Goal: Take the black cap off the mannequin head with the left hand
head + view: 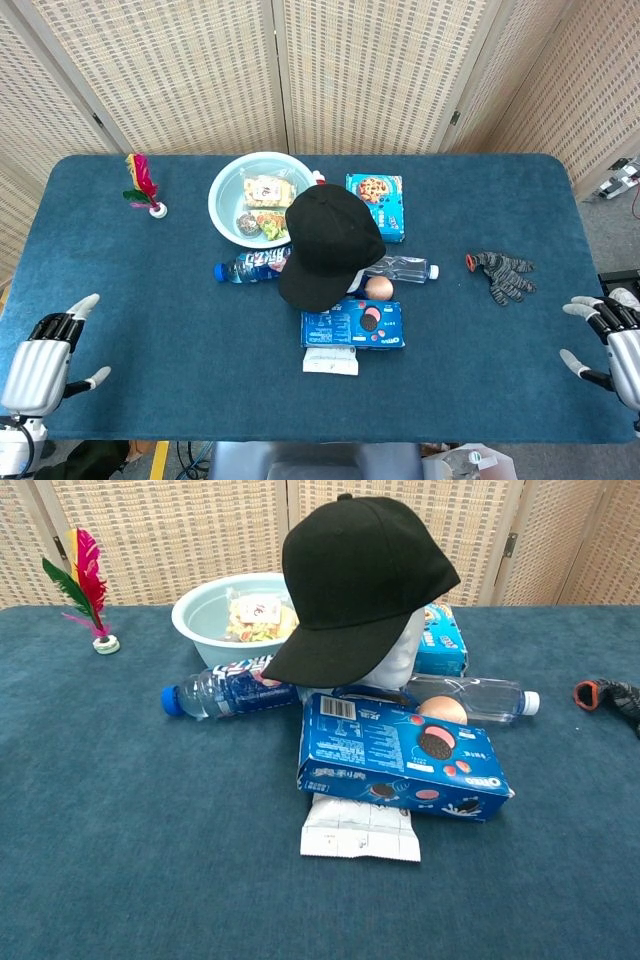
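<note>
The black cap [328, 243] [355, 580] sits on the mannequin head [395, 656] at the middle of the table, its brim pointing toward the front left. Only a pale patch of the head shows under the cap in the chest view. My left hand [45, 350] hovers at the table's front left corner, fingers spread, holding nothing, far from the cap. My right hand [612, 334] is at the front right edge, also spread and empty. Neither hand shows in the chest view.
Around the head lie a blue cookie box [352, 325], a white packet [330, 361], two water bottles [248, 267] [404, 268], an egg [379, 288], a bowl of snacks [256, 196] and a blue box [376, 203]. A shuttlecock [145, 185] stands far left, a glove [503, 274] right.
</note>
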### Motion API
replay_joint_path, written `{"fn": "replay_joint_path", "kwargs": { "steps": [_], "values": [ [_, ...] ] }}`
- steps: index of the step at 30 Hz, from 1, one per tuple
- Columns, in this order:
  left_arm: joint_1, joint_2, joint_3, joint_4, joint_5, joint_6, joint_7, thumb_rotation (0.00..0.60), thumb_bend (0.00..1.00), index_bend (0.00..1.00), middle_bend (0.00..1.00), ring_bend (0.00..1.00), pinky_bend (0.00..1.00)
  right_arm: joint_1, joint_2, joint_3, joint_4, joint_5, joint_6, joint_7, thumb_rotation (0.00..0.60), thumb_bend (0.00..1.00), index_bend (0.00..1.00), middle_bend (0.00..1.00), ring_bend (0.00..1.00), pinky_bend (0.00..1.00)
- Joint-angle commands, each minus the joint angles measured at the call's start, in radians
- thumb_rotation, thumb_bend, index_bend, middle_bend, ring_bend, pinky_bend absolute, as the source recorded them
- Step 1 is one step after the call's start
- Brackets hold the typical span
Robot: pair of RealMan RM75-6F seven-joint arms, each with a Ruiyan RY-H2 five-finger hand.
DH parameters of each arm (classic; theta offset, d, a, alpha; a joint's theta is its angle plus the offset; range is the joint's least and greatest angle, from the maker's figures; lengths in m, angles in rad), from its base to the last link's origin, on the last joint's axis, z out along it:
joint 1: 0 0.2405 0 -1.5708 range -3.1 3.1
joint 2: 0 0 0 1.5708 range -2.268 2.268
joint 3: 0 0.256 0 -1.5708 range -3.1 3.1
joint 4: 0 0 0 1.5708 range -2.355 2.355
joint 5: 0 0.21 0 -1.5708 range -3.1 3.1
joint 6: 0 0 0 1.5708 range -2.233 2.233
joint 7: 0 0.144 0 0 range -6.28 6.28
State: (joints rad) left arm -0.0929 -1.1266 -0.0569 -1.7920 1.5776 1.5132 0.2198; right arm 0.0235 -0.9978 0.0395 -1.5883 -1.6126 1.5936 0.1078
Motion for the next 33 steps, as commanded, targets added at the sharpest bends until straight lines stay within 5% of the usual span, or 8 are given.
{"fn": "replay_joint_path", "kwargs": {
  "steps": [1, 4, 7, 9, 13, 18, 33],
  "values": [
    [-0.041, -0.016, -0.011, 0.031, 0.033, -0.032, -0.045, 0.6, 0.07, 0.13, 0.19, 0.33, 0.25, -0.002, 0.001, 0.001, -0.002, 0.001, 0.002, 0.0, 0.6, 0.2, 0.33, 0.29, 0.22, 0.32],
    [-0.084, -0.034, -0.021, 0.057, 0.061, -0.065, -0.092, 0.6, 0.07, 0.16, 0.24, 0.39, 0.37, -0.003, -0.001, -0.002, -0.001, 0.002, 0.0, 0.002, 0.6, 0.2, 0.33, 0.29, 0.22, 0.32],
    [-0.134, -0.059, -0.027, 0.093, 0.092, -0.106, -0.146, 0.6, 0.07, 0.21, 0.33, 0.5, 0.62, -0.005, -0.004, -0.005, 0.001, 0.003, -0.002, 0.003, 0.6, 0.2, 0.33, 0.29, 0.22, 0.32],
    [-0.171, -0.08, -0.028, 0.12, 0.113, -0.136, -0.182, 0.6, 0.07, 0.25, 0.42, 0.59, 0.8, -0.005, -0.005, -0.005, 0.002, 0.004, -0.002, 0.003, 0.6, 0.2, 0.33, 0.29, 0.22, 0.32],
    [-0.237, -0.143, -0.039, 0.192, 0.159, -0.162, -0.233, 0.6, 0.07, 0.32, 0.63, 0.75, 0.98, -0.009, -0.005, -0.007, 0.002, 0.004, 0.002, 0.003, 0.6, 0.2, 0.33, 0.29, 0.22, 0.32],
    [-0.315, -0.229, -0.047, 0.281, 0.185, -0.203, -0.281, 0.6, 0.07, 0.37, 0.75, 0.85, 1.0, -0.014, -0.006, -0.009, 0.002, 0.006, 0.003, 0.002, 0.6, 0.2, 0.33, 0.29, 0.22, 0.32],
    [-0.439, -0.503, -0.112, 0.47, 0.096, -0.236, -0.182, 0.6, 0.07, 0.44, 0.9, 0.99, 1.0, -0.021, -0.014, -0.011, 0.019, 0.013, 0.004, 0.017, 0.6, 0.2, 0.33, 0.29, 0.22, 0.32]
  ]
}}
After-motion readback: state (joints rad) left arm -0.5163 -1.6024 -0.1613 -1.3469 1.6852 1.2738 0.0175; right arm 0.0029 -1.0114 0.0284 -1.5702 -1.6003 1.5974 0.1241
